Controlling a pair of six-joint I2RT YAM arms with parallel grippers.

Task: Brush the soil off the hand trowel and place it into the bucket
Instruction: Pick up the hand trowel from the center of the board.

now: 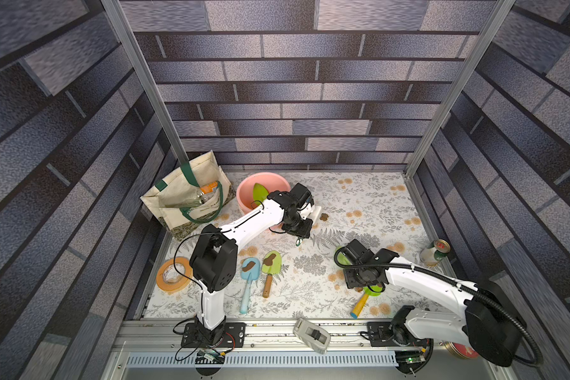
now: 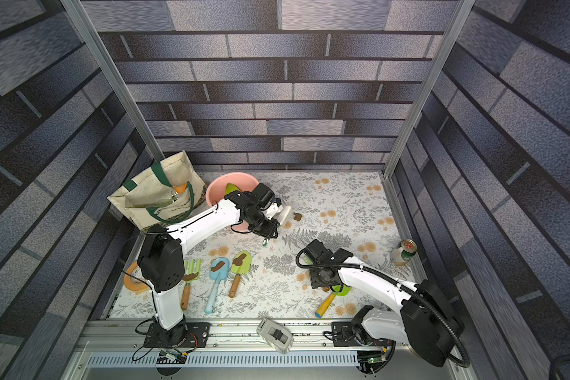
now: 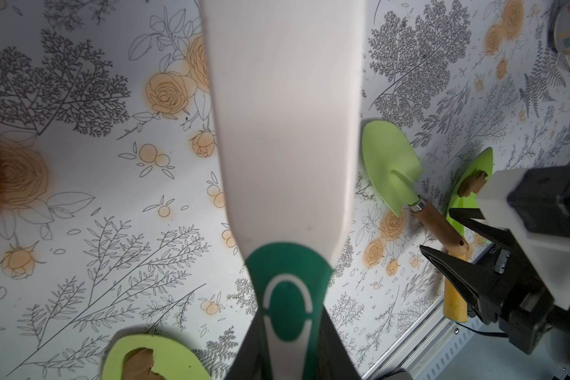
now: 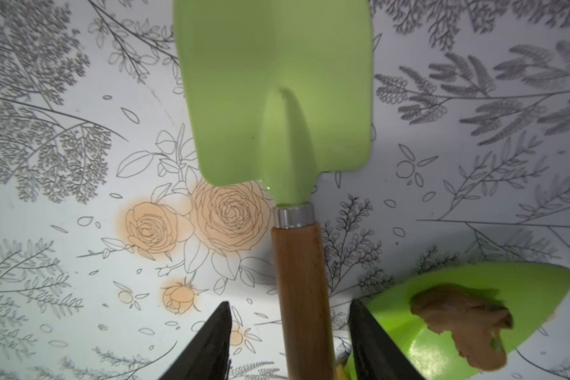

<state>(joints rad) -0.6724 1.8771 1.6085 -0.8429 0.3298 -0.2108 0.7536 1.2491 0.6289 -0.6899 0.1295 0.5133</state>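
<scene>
Starting at the left, the tote bag [image 1: 178, 197] is slumping against the wall, and the tape roll [image 1: 160, 276] is lying nearer the front. Next, the hand fork [image 2: 191, 268], the blue trowel [image 2: 213, 296] and the green trowel [image 2: 244, 268] are lying side by side, each carrying a brown blob of soil [image 2: 218, 266]. The bucket [image 1: 244, 197] is standing at the back beside the bag, with a leaf-shaped trowel [image 1: 260, 192] leaning inside. Just beside it, the left gripper [image 3: 290, 345] is clamping the brush [image 3: 287, 131] by its green handle, and a loose blob [image 1: 324, 216] is lying on the mat near the brush head. Further right, the right gripper [image 4: 288, 306] is hanging low, its fingers [image 4: 211, 342] standing apart on either side of the clean trowel [image 4: 277, 82]'s wooden handle, apparently touching nothing. The yellow-handled trowel [image 4: 524, 283] is lying just beside it, soil on its blade. The can [image 1: 436, 251] is standing far right.

The closing fingers are risking a pinch on that neighbouring blade (it is sitting right at one fingertip). The round handle may also be rolling in the grip. The left arm is crowding the bucket mouth.

Counted: five trowels, one fork, five blobs, one bucket, one brush.
</scene>
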